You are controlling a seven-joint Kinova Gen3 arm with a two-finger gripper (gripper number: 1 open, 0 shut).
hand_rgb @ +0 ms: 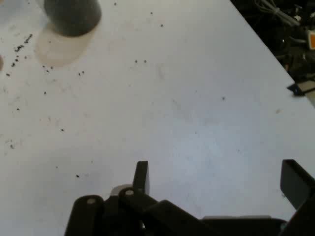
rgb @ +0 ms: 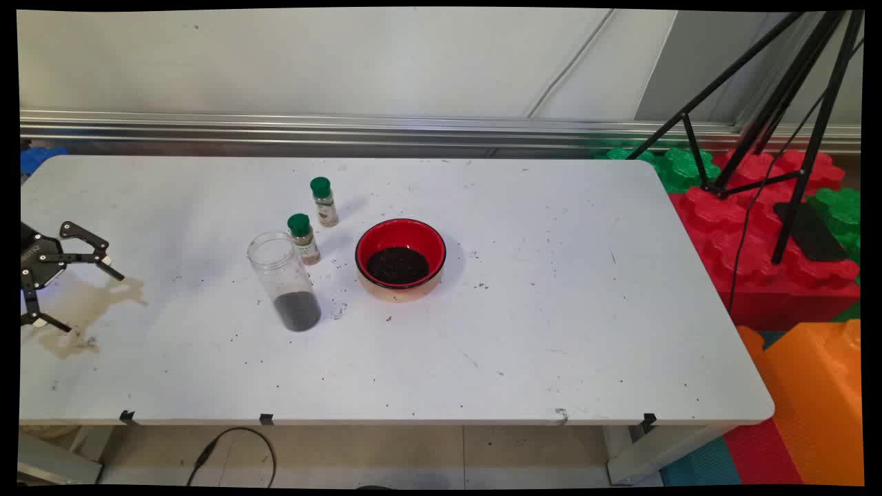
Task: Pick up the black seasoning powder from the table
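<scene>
My gripper hangs open over the table's left end with nothing between its fingers. In the hand view the gripper shows only bare white table between the two fingers. Nearest to it, off to the right, stands a clear lidless glass jar with dark grains in its bottom; the jar's dark base shows at the hand view's top left. Beside the jar stand two small spice shakers with green lids. A red bowl holding dark grains sits to their right.
Dark grains lie scattered on the white table around the jar and bowl. A brownish shadow falls on the table below the gripper. A black tripod and big red, green and orange blocks stand off the table's right end.
</scene>
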